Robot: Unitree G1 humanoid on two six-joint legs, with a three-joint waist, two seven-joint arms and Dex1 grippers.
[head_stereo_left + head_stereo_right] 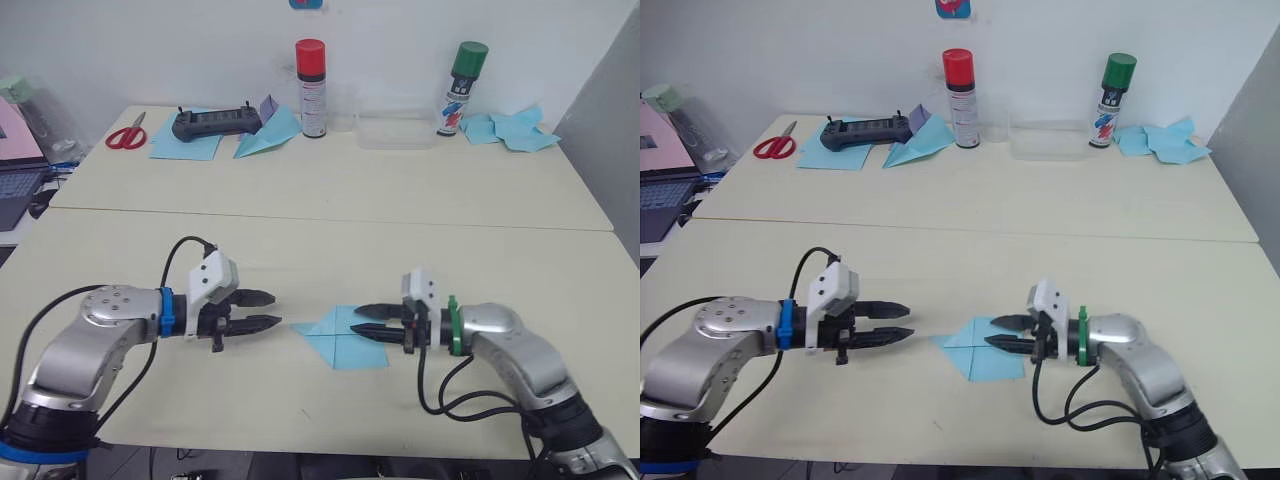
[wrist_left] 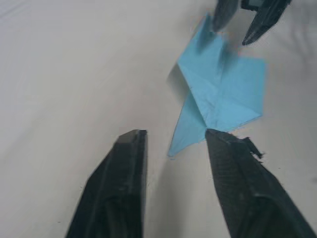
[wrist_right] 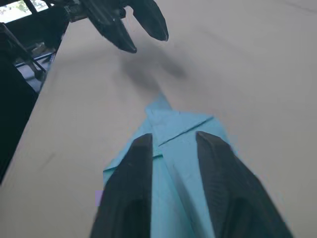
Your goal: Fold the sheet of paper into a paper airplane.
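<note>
The sheet of paper (image 1: 340,340) lies flat near the table's front edge, light blue and creased, with folded flaps forming a point toward the left. My left gripper (image 1: 273,309) is open, a short way left of that point, with nothing between its fingers (image 2: 131,163). My right gripper (image 1: 357,321) is open over the sheet's right part. In the right wrist view its fingers (image 3: 208,158) stand on either side of the sheet's (image 3: 173,129) centre crease. Whether they touch the paper I cannot tell.
Along the far table edge are red scissors (image 1: 127,135), a black controller (image 1: 215,122) on a blue sheet, another blue paper plane (image 1: 268,132), a red-capped spray can (image 1: 311,88), a clear box (image 1: 397,130), a green-capped can (image 1: 463,88) and crumpled blue paper (image 1: 510,130).
</note>
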